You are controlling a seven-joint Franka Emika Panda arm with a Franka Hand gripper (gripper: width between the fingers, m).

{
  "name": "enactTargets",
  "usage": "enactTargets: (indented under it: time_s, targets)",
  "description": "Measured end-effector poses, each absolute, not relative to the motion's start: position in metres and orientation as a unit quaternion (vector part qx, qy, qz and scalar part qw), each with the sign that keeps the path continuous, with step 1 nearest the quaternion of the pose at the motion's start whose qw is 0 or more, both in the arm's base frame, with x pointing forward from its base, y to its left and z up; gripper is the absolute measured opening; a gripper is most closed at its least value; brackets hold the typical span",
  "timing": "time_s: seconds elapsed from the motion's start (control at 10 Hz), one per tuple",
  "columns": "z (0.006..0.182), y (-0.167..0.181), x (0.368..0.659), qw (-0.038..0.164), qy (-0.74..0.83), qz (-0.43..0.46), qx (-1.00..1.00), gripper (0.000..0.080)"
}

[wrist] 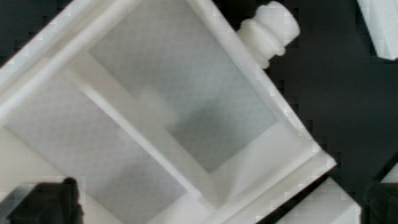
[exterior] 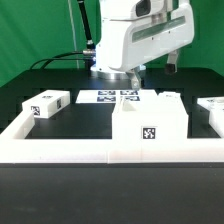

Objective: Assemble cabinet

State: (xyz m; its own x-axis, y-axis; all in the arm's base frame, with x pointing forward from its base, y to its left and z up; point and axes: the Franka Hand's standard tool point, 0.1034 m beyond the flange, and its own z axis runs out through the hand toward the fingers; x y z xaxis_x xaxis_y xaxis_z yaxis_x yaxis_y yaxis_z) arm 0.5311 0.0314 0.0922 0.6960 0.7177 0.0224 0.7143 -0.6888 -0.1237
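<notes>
The white cabinet body [exterior: 150, 125], a box with a tag on its front, stands in the middle by the front rail. In the wrist view it [wrist: 160, 120] fills the frame as a recessed white frame with a ribbed peg [wrist: 267, 30] at one corner. My gripper [exterior: 156, 70] hangs above the box without touching it. In the wrist view the gripper [wrist: 214, 205] is open and empty, with one dark fingertip [wrist: 45, 200] at each side of the frame. A thick white block [exterior: 47, 103] lies at the exterior view's left. Another white part [exterior: 212, 108] lies at its right.
The marker board [exterior: 110, 97] lies flat behind the cabinet body. A long low white border rail [exterior: 100, 152] runs along the front and up both sides. The table is black, with a green backdrop behind it.
</notes>
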Motion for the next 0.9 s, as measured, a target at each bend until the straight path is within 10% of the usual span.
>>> enactTargets:
  time_s: [0.9]
  targets:
    - [0.077,0.035,0.517,0.007,-0.591,-0.019,-0.806,0.0798]
